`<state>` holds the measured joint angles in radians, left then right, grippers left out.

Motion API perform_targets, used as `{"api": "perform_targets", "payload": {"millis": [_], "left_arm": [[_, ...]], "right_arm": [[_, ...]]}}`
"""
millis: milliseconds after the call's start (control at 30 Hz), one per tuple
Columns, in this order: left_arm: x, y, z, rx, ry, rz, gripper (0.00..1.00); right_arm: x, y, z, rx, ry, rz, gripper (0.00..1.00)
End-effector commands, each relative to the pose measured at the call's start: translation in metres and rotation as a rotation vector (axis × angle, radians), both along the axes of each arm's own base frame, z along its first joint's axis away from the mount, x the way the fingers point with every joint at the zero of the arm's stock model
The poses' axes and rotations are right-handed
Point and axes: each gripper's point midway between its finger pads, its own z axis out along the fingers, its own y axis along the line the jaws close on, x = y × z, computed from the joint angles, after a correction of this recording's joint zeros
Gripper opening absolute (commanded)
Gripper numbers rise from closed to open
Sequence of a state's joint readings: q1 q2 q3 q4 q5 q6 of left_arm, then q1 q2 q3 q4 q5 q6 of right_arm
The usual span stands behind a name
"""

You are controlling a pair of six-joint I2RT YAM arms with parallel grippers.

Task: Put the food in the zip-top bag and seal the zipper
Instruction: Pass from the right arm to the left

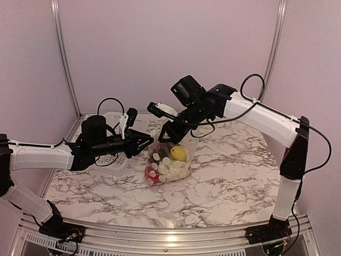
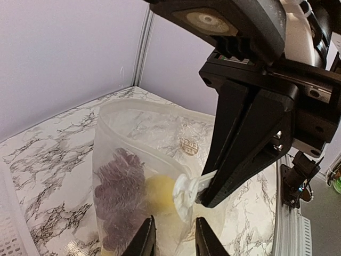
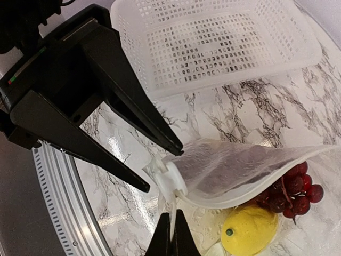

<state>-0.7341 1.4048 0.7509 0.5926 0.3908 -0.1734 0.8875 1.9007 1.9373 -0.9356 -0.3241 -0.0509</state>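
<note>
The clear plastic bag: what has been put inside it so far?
Through the zip-top bag you can see a yellow lemon, dark grapes, white cauliflower and a red piece. Whatever lies beneath that pile is covered.

Left arm [image 1: 42, 154] reaches in low from left of the zip-top bag [image 2: 133, 133]. Its end effector [image 2: 175, 240] is spread, fingers straddling the bag's top corner. Right arm [image 1: 256, 114] arches over from the bag's right, end effector [image 3: 173, 234] pinched tight on that corner.
</note>
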Motion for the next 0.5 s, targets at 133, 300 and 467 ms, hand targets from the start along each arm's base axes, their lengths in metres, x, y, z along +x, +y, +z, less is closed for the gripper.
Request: {"api": "perform_targets", "payload": {"millis": [133, 300, 467], "left_arm": [[-0.006, -0.012, 0.006, 0.0, -0.013, -0.075, 0.28], [-0.006, -0.018, 0.003, 0.016, -0.004, -0.112, 0.22], [-0.004, -0.02, 0.004, 0.013, -0.011, -0.108, 0.18]], "right_arm": [[-0.013, 0.004, 0.025, 0.069, -0.024, 0.049, 0.0], [-0.014, 0.004, 0.024, 0.066, -0.024, 0.054, 0.0], [-0.014, 0.004, 0.022, 0.062, -0.022, 0.053, 0.0]]}}
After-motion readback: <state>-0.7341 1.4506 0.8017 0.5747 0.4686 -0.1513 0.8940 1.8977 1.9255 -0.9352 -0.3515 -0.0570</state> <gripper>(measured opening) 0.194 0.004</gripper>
